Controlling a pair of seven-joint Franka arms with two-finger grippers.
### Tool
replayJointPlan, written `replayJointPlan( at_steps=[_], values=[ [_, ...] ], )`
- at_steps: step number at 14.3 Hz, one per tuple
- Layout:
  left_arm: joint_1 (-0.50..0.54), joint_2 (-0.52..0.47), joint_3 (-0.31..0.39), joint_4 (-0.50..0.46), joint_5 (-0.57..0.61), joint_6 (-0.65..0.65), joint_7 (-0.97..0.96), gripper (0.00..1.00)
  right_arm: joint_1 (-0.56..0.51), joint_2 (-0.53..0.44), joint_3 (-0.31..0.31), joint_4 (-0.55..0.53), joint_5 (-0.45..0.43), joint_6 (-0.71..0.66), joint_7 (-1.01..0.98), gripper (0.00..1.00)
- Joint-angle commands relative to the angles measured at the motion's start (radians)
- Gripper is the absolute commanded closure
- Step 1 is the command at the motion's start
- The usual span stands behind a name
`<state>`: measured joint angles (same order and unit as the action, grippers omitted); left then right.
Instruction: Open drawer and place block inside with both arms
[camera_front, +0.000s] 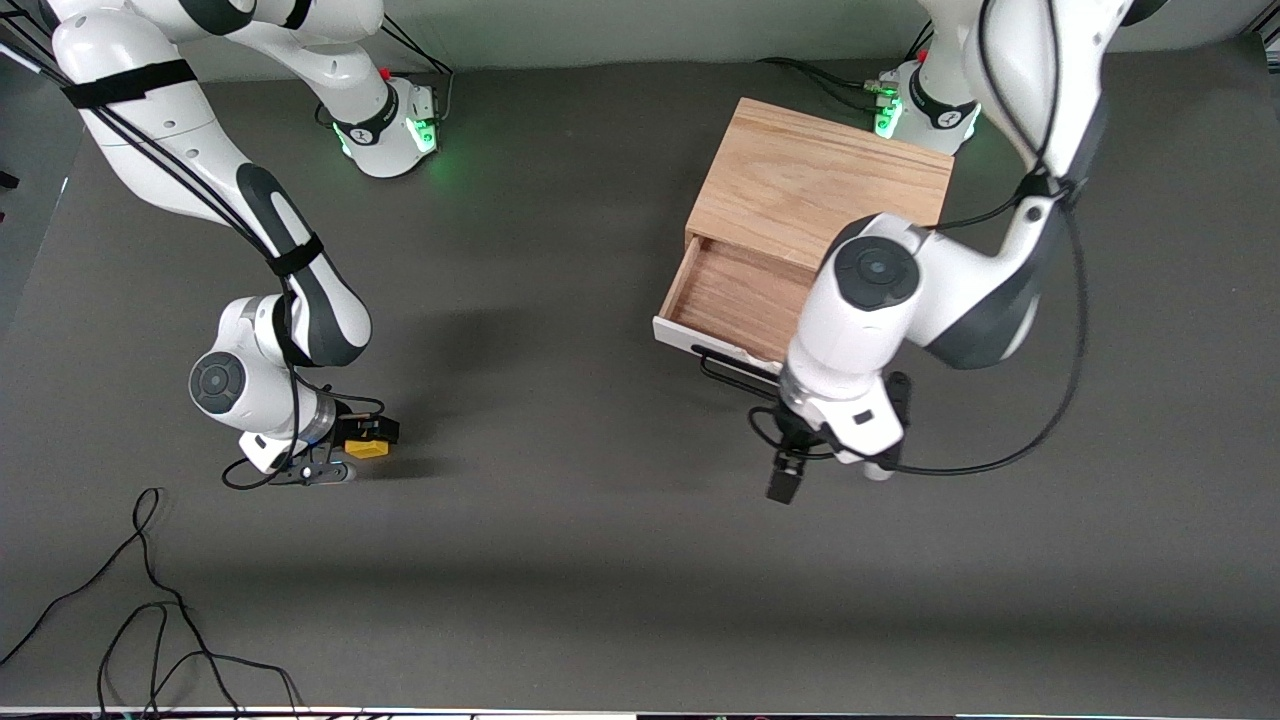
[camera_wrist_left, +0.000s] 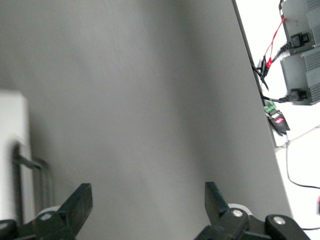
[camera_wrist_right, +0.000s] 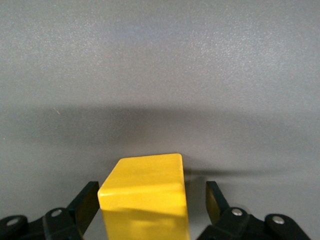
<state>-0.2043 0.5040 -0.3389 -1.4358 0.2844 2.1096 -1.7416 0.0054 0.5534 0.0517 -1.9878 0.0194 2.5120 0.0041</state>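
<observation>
The small yellow block (camera_front: 367, 448) sits on the grey mat toward the right arm's end of the table. My right gripper (camera_front: 355, 452) is down at the mat and open, with its fingers on either side of the block. In the right wrist view the block (camera_wrist_right: 145, 200) fills the space between the fingertips (camera_wrist_right: 90, 197), with a gap at one side. The drawer (camera_front: 740, 295) is pulled out of the oak box (camera_front: 820, 180) and is empty; its black wire handle (camera_front: 725, 368) shows. My left gripper (camera_front: 785, 485) is open and empty, just in front of the handle, and also shows in the left wrist view (camera_wrist_left: 148, 192).
A loose black cable (camera_front: 150, 600) lies on the mat near the front camera at the right arm's end. In the left wrist view the drawer's white front (camera_wrist_left: 12, 125) is beside the gripper, and grey power units (camera_wrist_left: 300, 55) stand off the table edge.
</observation>
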Motion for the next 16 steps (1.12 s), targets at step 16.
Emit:
replayJointPlan(
  at_steps=[16],
  values=[
    [0.464, -0.582, 0.020, -0.354, -0.251, -0.539, 1.662, 0.00, 0.128, -0.093, 0.022, 0.343, 0.077, -0.509, 0.149, 0.96]
  ],
)
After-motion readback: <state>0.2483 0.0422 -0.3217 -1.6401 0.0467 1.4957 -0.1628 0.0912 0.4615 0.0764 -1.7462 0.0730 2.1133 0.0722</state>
